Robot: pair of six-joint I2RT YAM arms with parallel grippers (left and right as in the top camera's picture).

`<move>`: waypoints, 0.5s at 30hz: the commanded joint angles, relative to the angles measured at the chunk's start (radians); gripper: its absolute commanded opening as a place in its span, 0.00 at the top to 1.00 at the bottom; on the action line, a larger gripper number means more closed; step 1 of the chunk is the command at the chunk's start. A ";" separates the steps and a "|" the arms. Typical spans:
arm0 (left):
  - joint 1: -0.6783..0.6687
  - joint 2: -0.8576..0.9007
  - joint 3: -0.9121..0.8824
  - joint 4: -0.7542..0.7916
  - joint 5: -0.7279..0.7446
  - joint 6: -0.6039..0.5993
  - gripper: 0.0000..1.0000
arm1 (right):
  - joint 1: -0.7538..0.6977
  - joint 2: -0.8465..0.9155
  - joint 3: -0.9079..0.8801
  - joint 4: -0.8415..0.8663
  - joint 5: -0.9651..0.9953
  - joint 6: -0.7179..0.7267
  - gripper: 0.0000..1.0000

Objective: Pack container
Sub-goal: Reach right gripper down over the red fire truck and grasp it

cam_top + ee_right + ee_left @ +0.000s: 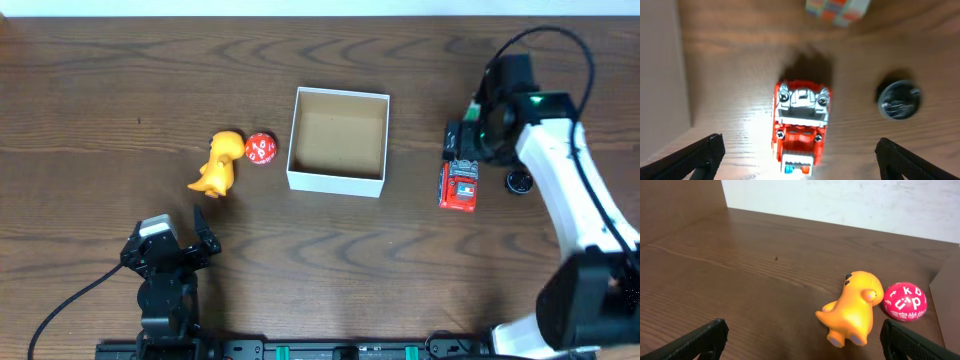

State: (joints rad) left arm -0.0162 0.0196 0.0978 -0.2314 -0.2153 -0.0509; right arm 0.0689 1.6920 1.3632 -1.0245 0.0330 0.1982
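Observation:
The container [337, 181] is a square, shallow white box with a brown inside, at the table's middle; nothing shows in it. An orange dinosaur toy [218, 165] and a red ball with white letters [260, 150] lie left of it. A red toy truck [460, 186] lies right of it. My right gripper [463, 150] hovers over the truck's far end, open and empty; in the right wrist view the truck [800, 125] sits between the fingers [801, 152]. My left gripper [182, 240] is open and empty near the front left, facing the dinosaur [855, 310] and ball [905, 301].
A small black round disc [517, 182] lies right of the truck, also in the right wrist view [898, 99]. A multicoloured cube [839, 9] shows beyond the truck. The container's wall shows at the left of the right wrist view [660, 70] and at the right edge of the left wrist view [947, 300].

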 commanded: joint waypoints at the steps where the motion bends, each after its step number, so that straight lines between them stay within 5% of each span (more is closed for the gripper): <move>1: -0.003 0.000 -0.016 -0.026 -0.002 0.010 0.02 | 0.010 0.031 -0.028 0.019 -0.015 0.034 0.01; 15: -0.003 0.000 -0.016 -0.026 -0.002 0.010 0.02 | 0.011 0.130 -0.066 0.003 -0.015 -0.013 0.01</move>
State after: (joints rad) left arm -0.0162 0.0196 0.0982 -0.2314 -0.2153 -0.0509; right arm 0.0715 1.8015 1.3197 -1.0245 0.0219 0.2081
